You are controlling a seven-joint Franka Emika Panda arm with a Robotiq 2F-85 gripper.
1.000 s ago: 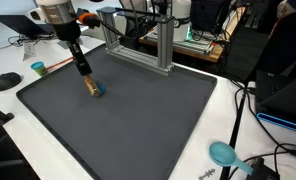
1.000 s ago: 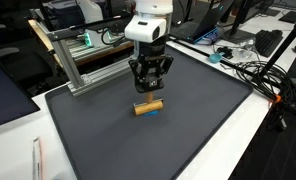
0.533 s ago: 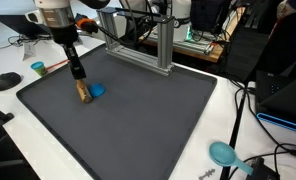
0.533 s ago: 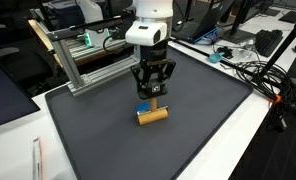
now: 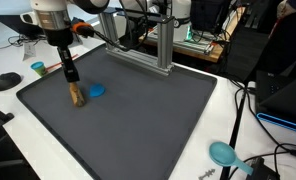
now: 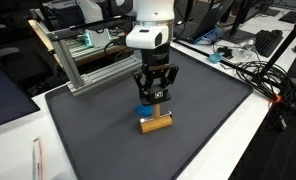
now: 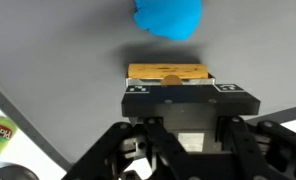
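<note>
A small wooden roller (image 5: 76, 96) lies low over a dark grey mat (image 5: 138, 125), and it shows in both exterior views (image 6: 156, 123). My gripper (image 5: 72, 86) stands upright right over it (image 6: 154, 106), with its fingers closed around the roller's handle. A flat blue piece (image 5: 96, 90) lies on the mat beside the roller, just behind it in an exterior view (image 6: 141, 111). In the wrist view the roller (image 7: 168, 72) sits at the gripper (image 7: 171, 84), and the blue piece (image 7: 168, 18) lies beyond it. The gripper's body hides the fingertips there.
An aluminium frame (image 5: 138, 45) stands at the mat's far edge (image 6: 88, 65). A teal cup (image 5: 37, 69) and a black mouse (image 5: 6, 81) sit on the white table beside the mat. A teal tool (image 5: 223, 153) and cables (image 6: 253, 70) lie off the mat.
The gripper and the wooden roller have moved together across the mat, away from the blue piece. The blue piece has stayed where it was.
</note>
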